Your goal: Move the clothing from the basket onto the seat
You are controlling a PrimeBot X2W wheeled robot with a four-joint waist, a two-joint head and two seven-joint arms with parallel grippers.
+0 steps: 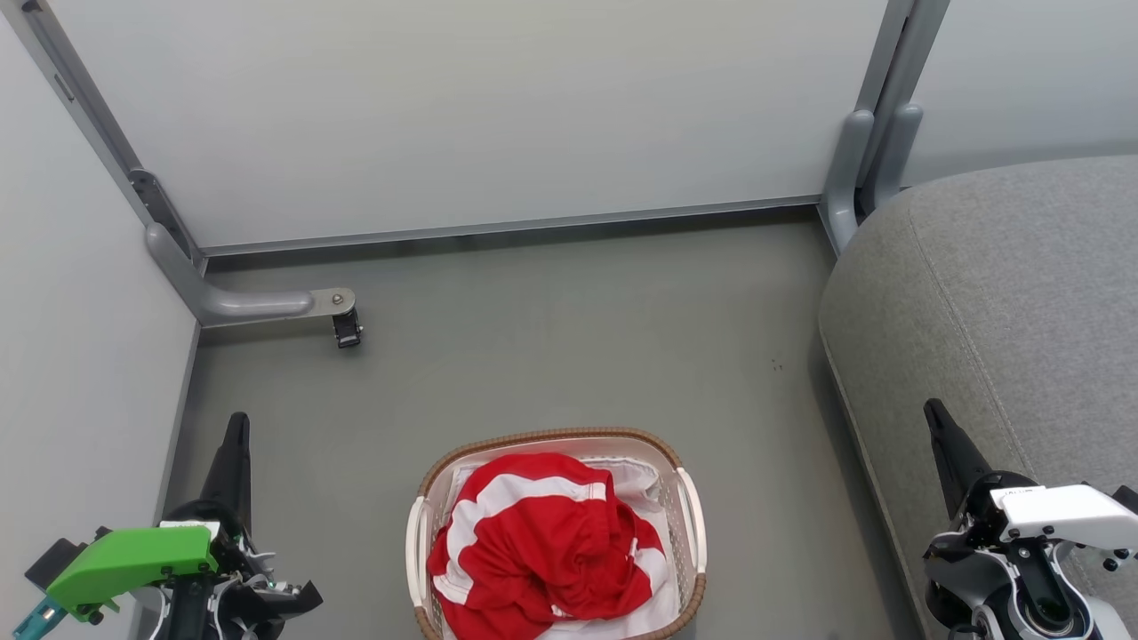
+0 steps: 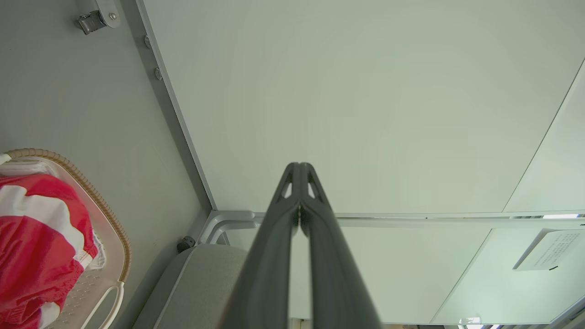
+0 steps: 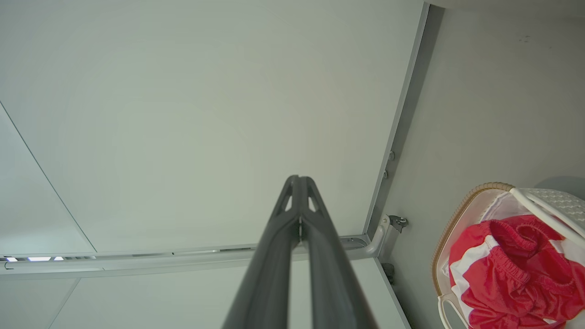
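Our left gripper (image 1: 236, 436) and right gripper (image 1: 939, 420) both sit pressed together, empty, with the clothing (image 1: 533, 542) heaped in the basket (image 1: 551, 437) between them, so a careless pinch could catch the rim and drag everything short of the seat (image 1: 1022, 293).

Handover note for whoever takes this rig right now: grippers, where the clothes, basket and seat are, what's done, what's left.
Left gripper: shut, empty, at lower left of the head view.
Right gripper: shut, empty, at lower right.
Red fabric clothing with white stripes: bunched inside the oval white perforated plastic basket with brown woven rim, standing on the grey floor between the arms.
Large grey fabric-upholstered seat: to the robot's right, no clothing on its visible part.
Done: nothing. Left: grasp the clothing, move it onto the seat.
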